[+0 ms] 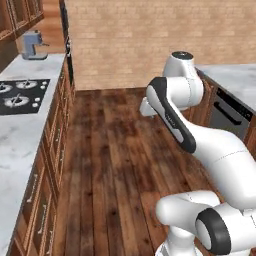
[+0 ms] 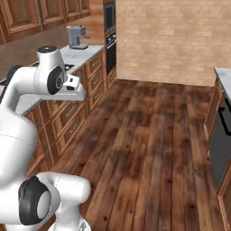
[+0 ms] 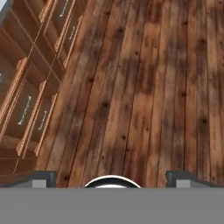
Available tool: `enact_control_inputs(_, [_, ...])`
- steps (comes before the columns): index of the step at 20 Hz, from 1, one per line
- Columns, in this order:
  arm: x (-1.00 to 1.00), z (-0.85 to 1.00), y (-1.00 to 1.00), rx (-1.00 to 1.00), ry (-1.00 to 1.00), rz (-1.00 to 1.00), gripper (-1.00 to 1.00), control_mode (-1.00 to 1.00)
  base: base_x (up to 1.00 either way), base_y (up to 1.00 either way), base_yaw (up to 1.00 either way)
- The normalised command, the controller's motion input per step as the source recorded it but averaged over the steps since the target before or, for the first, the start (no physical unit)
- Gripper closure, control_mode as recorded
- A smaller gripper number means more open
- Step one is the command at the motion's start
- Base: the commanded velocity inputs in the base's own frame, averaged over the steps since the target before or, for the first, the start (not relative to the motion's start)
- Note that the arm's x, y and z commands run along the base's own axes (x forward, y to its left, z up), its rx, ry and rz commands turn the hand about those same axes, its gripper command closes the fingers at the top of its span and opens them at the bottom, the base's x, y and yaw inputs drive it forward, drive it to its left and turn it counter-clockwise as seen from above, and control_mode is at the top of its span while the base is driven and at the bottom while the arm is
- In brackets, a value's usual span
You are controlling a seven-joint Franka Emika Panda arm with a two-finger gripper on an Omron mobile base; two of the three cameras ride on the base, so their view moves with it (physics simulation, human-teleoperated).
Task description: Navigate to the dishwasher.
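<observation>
The dishwasher (image 1: 222, 121) is a flat grey steel panel with a black bar handle. It is set into the counter run on the right, just beyond my arm's elbow. In the right base view the dishwasher (image 2: 222, 145) is a dark panel cut by the right edge. My gripper (image 3: 111, 176) points down at the wooden floor. Its two fingertips (image 3: 43, 177) stand wide apart, open, with nothing between them. The white hand (image 2: 74, 88) hangs over the aisle, near the left cabinets.
Wooden drawers (image 3: 26, 105) line the left under a marble counter (image 1: 20, 140) that carries a cooktop (image 1: 20, 95) and a coffee machine (image 1: 34, 45). A built-in oven (image 2: 109, 31) stands at the far left. A brick wall (image 1: 150, 35) closes the aisle of plank floor (image 2: 149, 135).
</observation>
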Motion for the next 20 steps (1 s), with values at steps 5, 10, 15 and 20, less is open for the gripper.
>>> enact_control_inputs(5, [0.00, 0.00, 0.00, 0.00, 0.00, 0.00, -1.00, 1.00, 0.48, 0.14, -0.79])
enact_control_inputs(10, [0.00, 0.00, 0.00, 0.00, 0.00, 0.00, -1.00, 1.00, 0.70, 0.18, -0.72])
enact_control_inputs(15, [0.00, 0.00, 0.00, 0.00, 0.00, 0.00, -1.00, 1.00, 0.93, 0.40, -0.62])
enact_control_inputs(20, [0.00, 0.00, 0.00, 0.00, 0.00, 0.00, -1.00, 1.00, 1.00, 0.52, -0.61])
